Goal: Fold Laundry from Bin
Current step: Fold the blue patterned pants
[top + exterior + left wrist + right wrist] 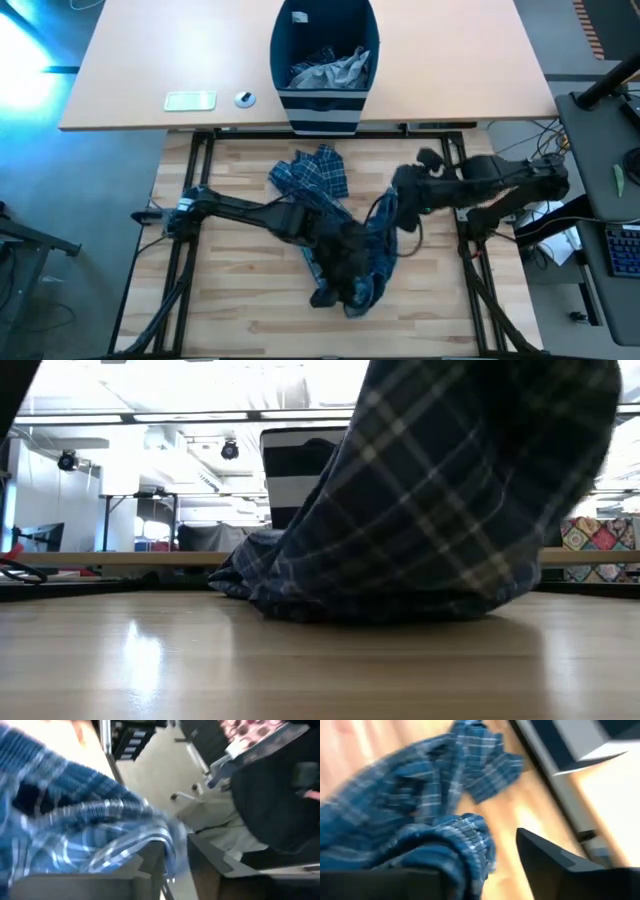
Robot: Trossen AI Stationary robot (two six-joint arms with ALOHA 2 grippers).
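Observation:
A blue-and-white plaid garment [345, 215] lies crumpled across the middle of the wooden table, and one part rises in a hump [450, 490] whose lower edge rests on the tabletop. My left gripper [345, 255] is over its near end and stands open [176, 875]. My right gripper [398, 200] is at its right side, also open [485, 865]. The navy bin [325, 60] with pale stripes stands on the far desk, with grey and plaid laundry [330, 70] inside. My left gripper has the garment's gathered, ribbed hem [125, 812] draped over one finger [100, 882], and cloth hangs into the gap between the parted fingers. My right gripper has a ribbed hem fold [465, 840] lying over one finger [380, 885]. Its other finger [555, 865] stands clear of the cloth.
A flat pale object [190, 100] and a small round one [245, 98] lie on the far desk, left of the bin. Dark frame rails [185, 160] border the table. A keyboard [622, 250] and cables sit off to the right. Bare wood shows near the table's front edge.

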